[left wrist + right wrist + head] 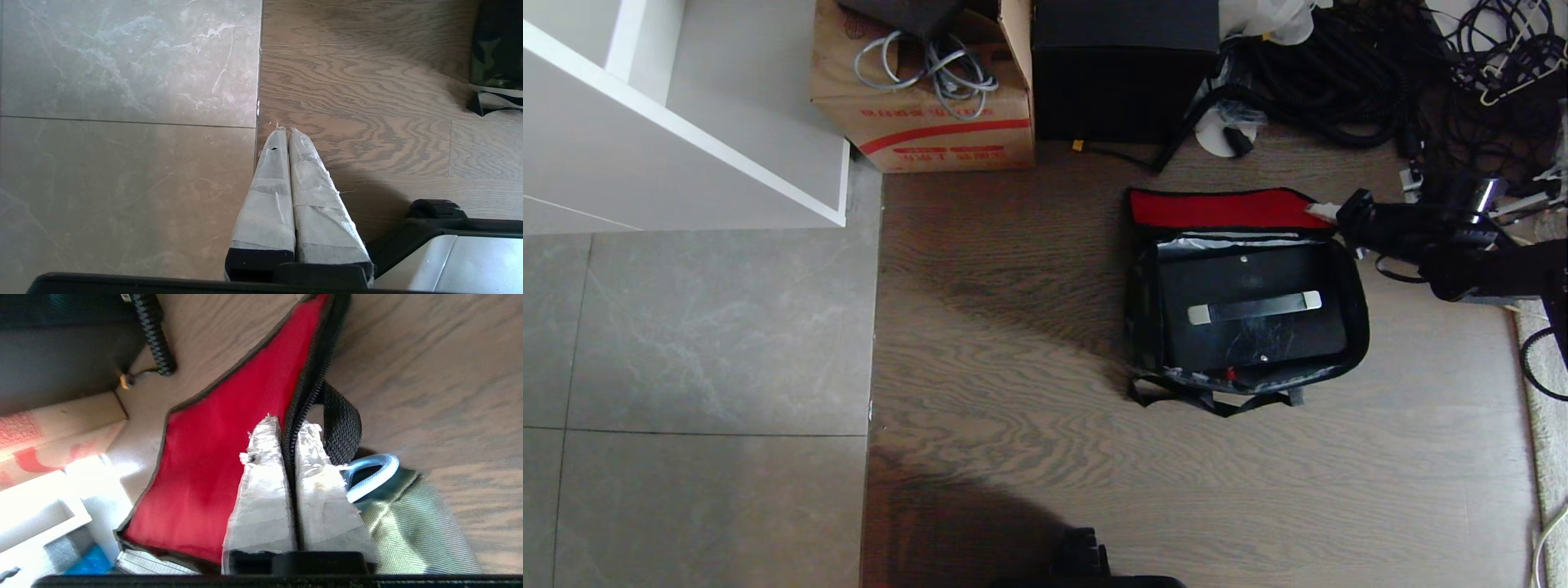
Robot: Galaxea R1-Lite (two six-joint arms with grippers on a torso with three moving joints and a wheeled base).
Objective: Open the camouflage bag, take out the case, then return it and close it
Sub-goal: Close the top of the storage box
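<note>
A: Wood-grain flooring (pixel 1013 327) meets grey stone tiles (pixel 686 327) on the robot's left. A white cabinet (pixel 686 122), a cardboard box (pixel 923 114) holding grey cables, a tall black box (pixel 1123 69) and a heap of black cords (pixel 1380 73) line the far side.

B: And the camouflage bag (pixel 1245 294)?

A: Lying open on the wood, its red-lined flap (pixel 1221 208) thrown back, the case (pixel 1250 306) inside with its handle up.

B: The risk?

A: The right gripper (pixel 291 435) is clamped on the flap's zipper edge (pixel 314 375) near its far right corner. I judge that thin hold may slip, or a pull could drag the whole soft bag. The strap (pixel 341 424) beside the fingers might snag.

B: The left gripper (pixel 284 134)?

A: Pressed together, empty, parked over the tile seam.
</note>
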